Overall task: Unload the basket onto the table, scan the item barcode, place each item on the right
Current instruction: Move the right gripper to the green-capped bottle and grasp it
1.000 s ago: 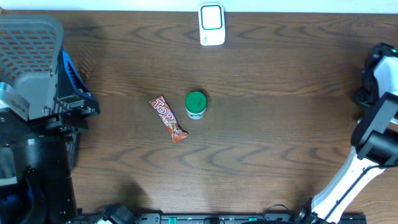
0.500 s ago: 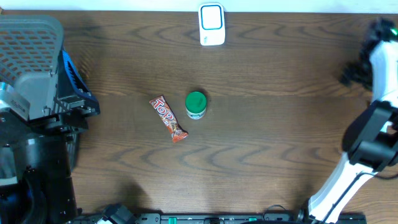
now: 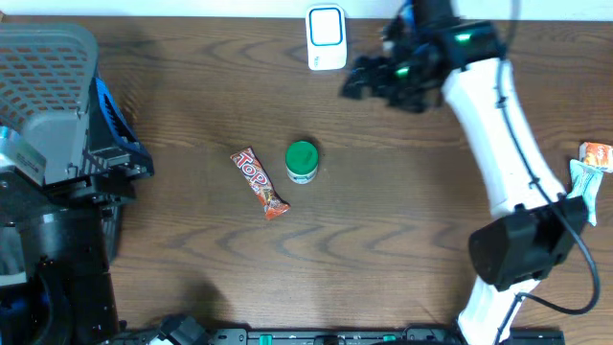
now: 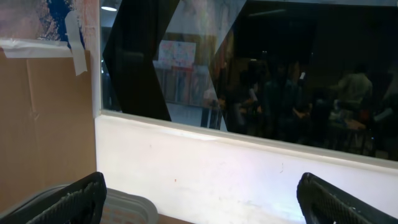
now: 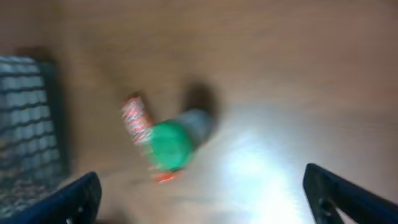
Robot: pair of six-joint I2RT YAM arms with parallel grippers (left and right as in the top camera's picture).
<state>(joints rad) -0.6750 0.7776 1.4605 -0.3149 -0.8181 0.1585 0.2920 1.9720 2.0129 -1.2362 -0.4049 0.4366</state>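
Green-lidded round jar (image 3: 303,161) stood mid-desk, at 7 o'clock from right jaws. Red foil-wrapped candy bar (image 3: 260,182) laid just beside it at 8 o'clock, long axis 11-to-5. Right jaws spread wide, nothing pinched, judged nearer than left jaws, which are likewise spread and aimed at window (image 4: 249,68). White box scanner (image 3: 326,38) set at 12 o'clock desk edge. Dark wood-grain desk (image 3: 412,240) flat, with ample room judged around jar.

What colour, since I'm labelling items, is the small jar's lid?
The lid is green, clearest in the overhead view; the right wrist view is blurred.
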